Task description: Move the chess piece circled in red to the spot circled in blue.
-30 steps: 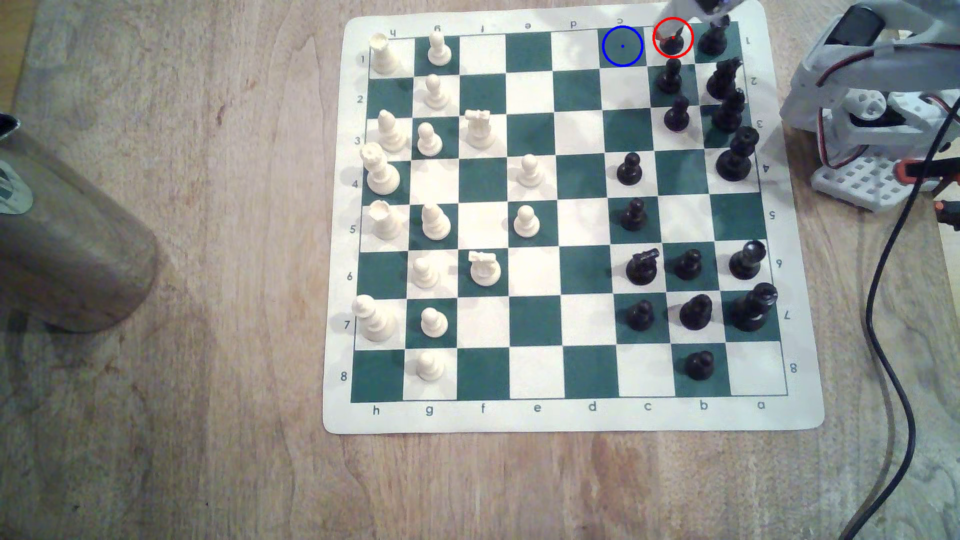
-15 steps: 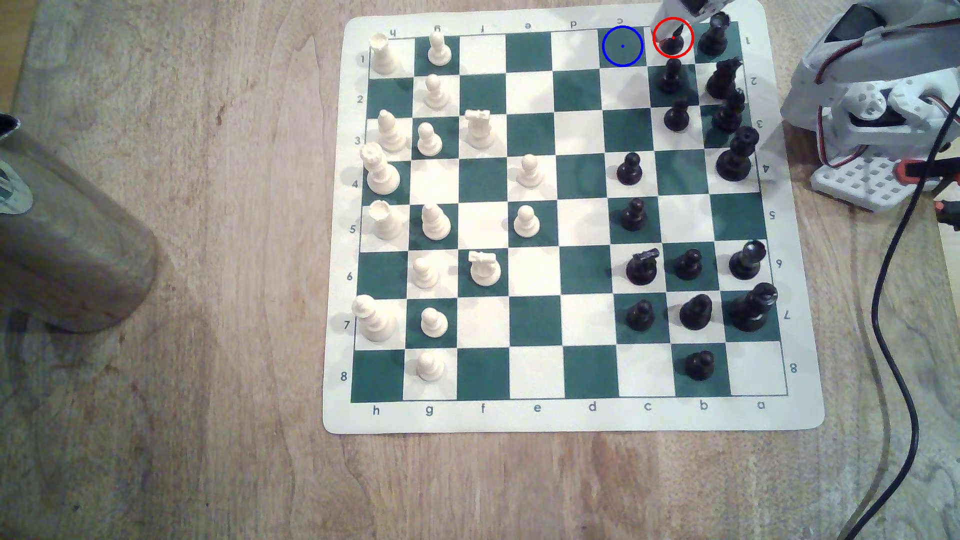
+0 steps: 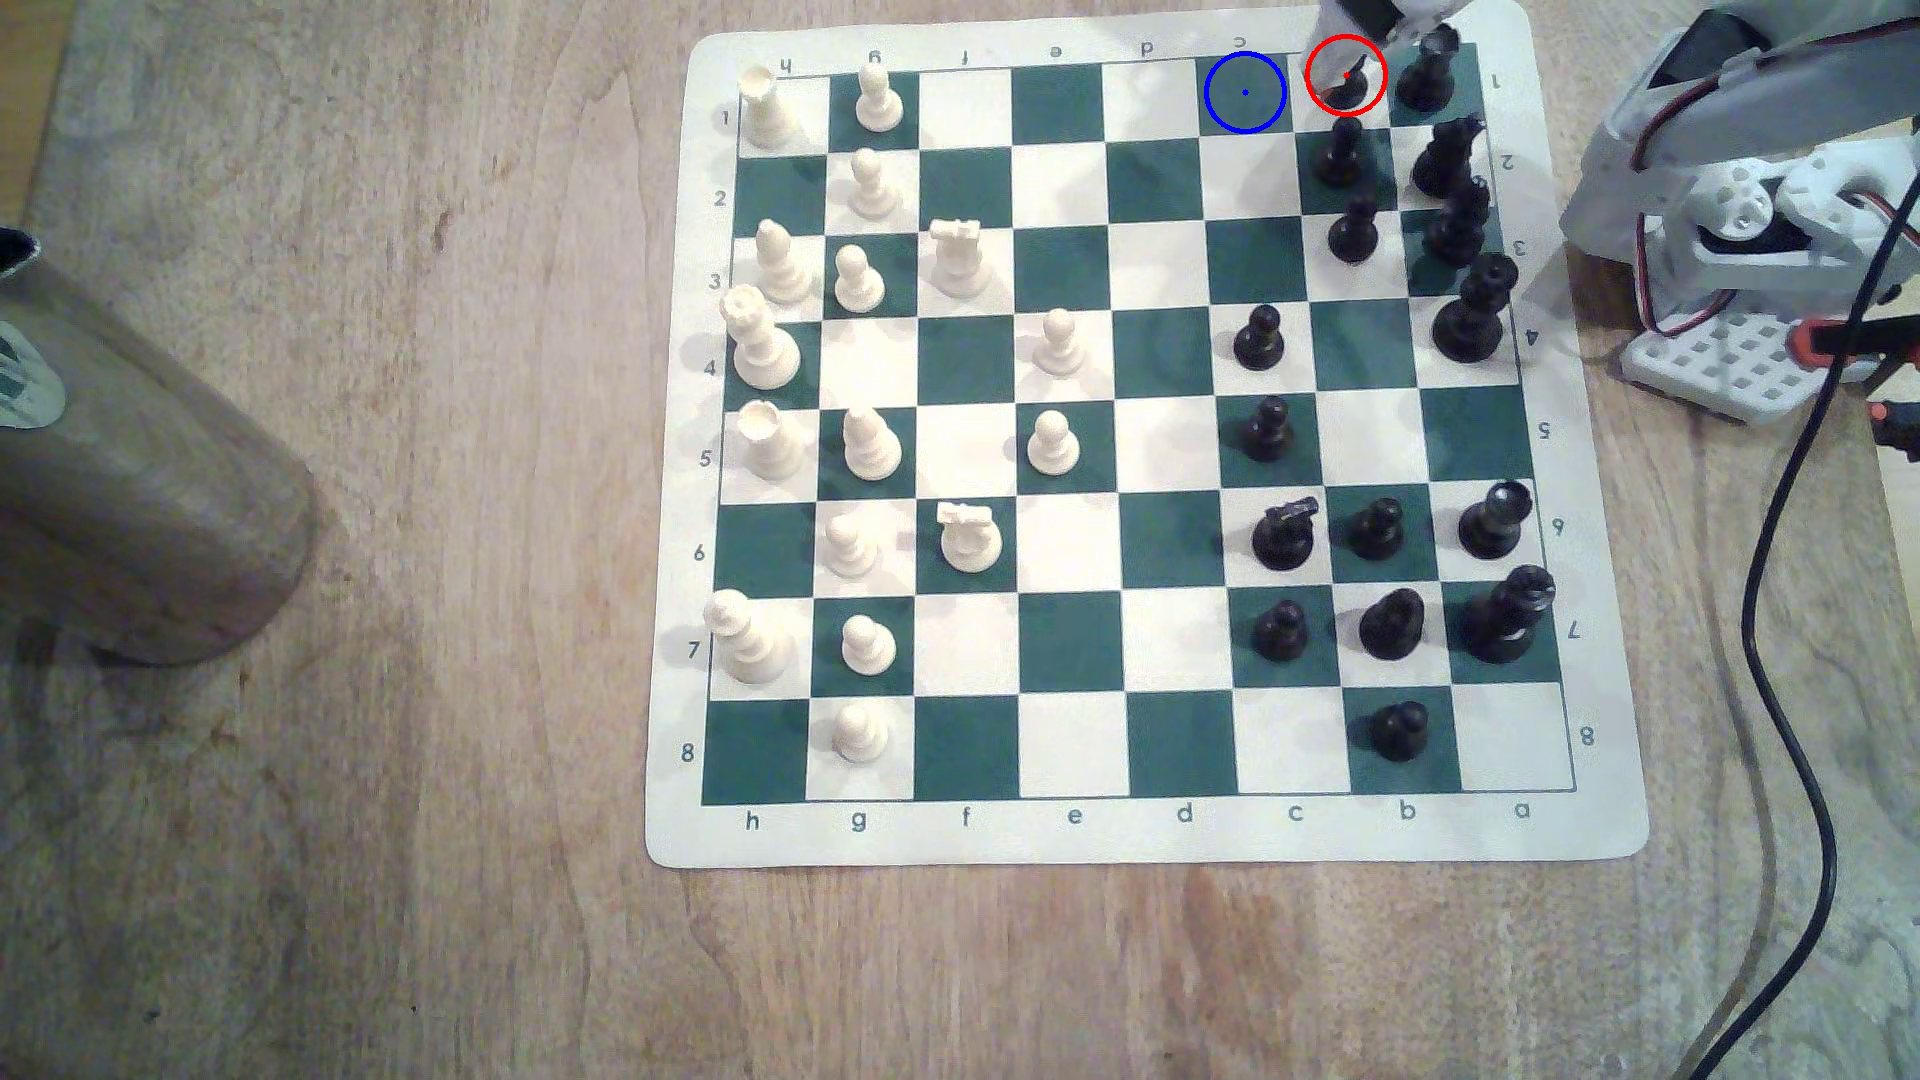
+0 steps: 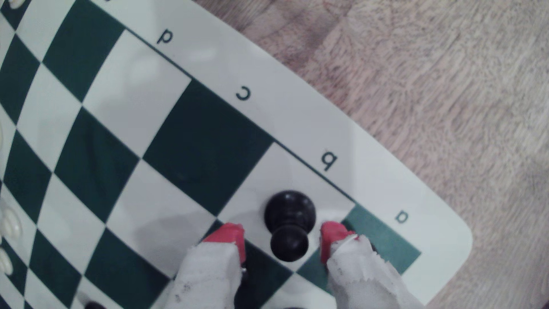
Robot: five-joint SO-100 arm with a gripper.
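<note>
Two fingers: red-tipped, wrapped in white tape, one (image 4: 228, 237) on each side of the pawn's head, visible gap to it on both sides
Gripper (image 4: 282, 240): jaws apart, straddling the chess piece, nothing clamped; in the exterior view it enters at the board's top edge (image 3: 1351, 42)
Chess piece (image 4: 289, 221): black pawn, upright between the fingertips, on the white b-file square at the board edge; red ring over it in the exterior view (image 3: 1348, 88)
Contact: none seen in the wrist view, pads clear of the head
Spot (image 3: 1245, 92): green c-file edge square with the blue ring, adjoining the pawn's square on the exterior view's left; bare in the wrist view (image 4: 205, 148)
Black rook (image 3: 1429, 73): next square on the other side of the gripper, exterior view's right, corner a-file
Black pawn (image 3: 1342, 154): one square behind the gripped-over square, down the b-file
Board (image 3: 1143, 831): green and white roll-up mat, white pieces on the far side from the gripper, black pieces on its side
Arm base (image 3: 1745, 270): white printed body just off the board's edge, exterior view's right
Cable (image 3: 1766, 675): black, runs down the table past the base
Table (image 3: 416, 831): light wood
Cylinder (image 3: 125, 467): tan, well apart from the gripper, at the exterior view's left edge
</note>
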